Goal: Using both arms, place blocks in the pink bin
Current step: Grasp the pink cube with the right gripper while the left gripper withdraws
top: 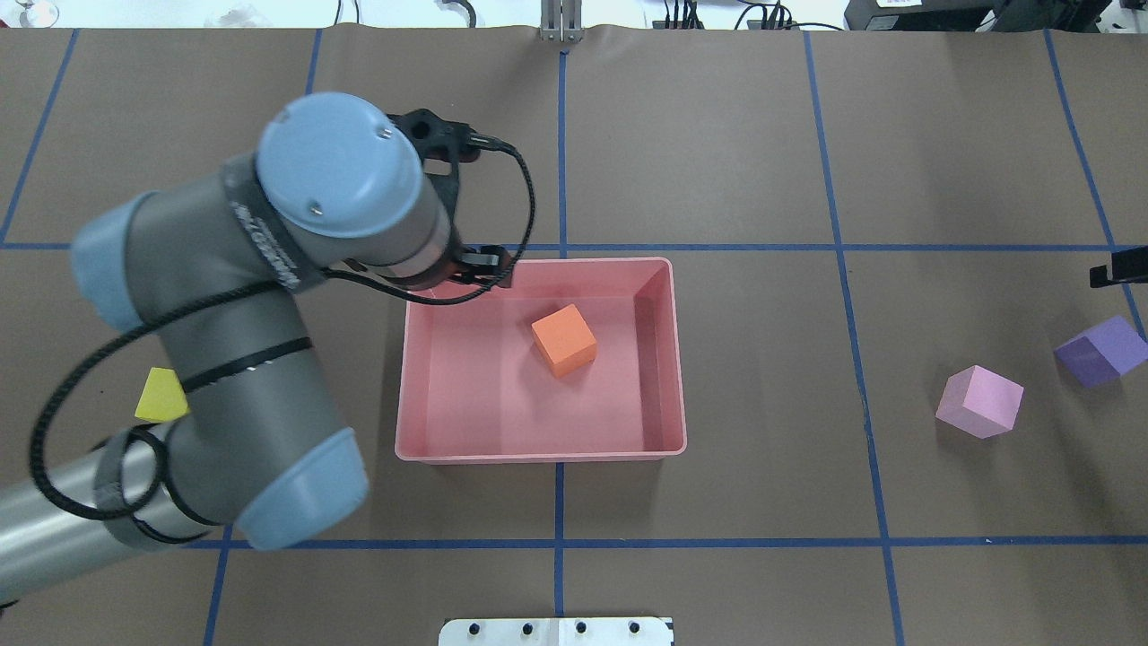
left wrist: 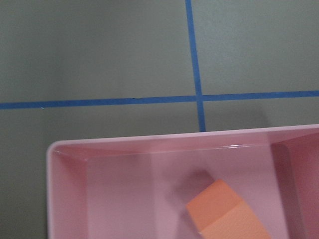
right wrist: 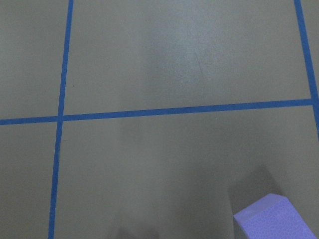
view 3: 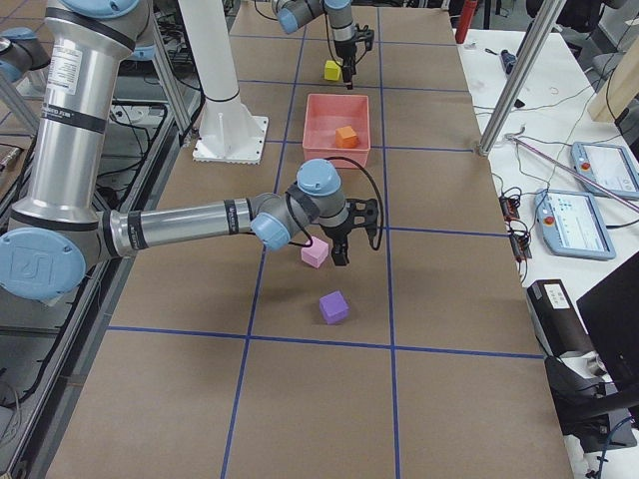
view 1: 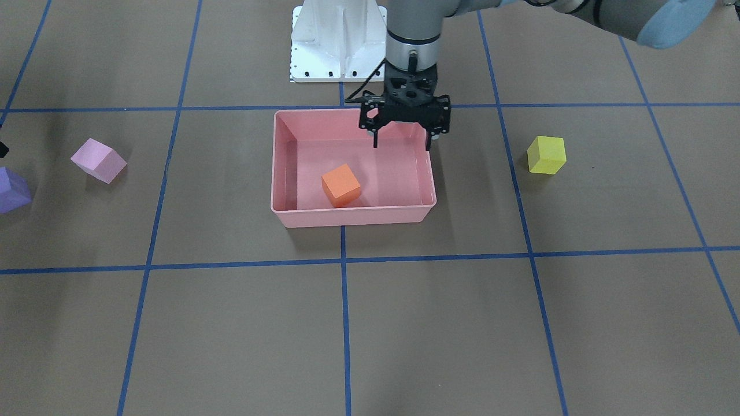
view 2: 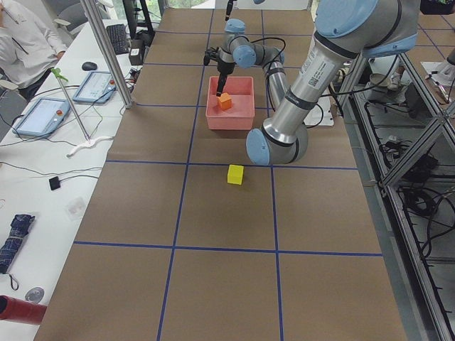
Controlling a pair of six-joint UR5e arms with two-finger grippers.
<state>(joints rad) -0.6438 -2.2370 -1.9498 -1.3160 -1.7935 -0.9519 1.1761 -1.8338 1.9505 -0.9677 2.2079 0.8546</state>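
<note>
The orange block (view 1: 341, 185) lies inside the pink bin (view 1: 352, 216) at the table's middle; it also shows in the left wrist view (left wrist: 229, 214). My left gripper (view 1: 403, 144) hangs open and empty above the bin's robot-side part. The yellow block (view 1: 546, 155) sits on the table on my left. The light pink block (top: 979, 401) and the purple block (top: 1101, 350) sit on my right. My right gripper (view 3: 354, 239) hovers above the table near these two; only a black sliver (top: 1117, 267) shows overhead, but it is open.
The white base stand (view 1: 338, 40) is behind the bin on the robot's side. My left arm's elbow (top: 269, 431) hangs over the yellow block's area. Blue tape lines grid the brown table. Posts and operator desks stand past the far edge.
</note>
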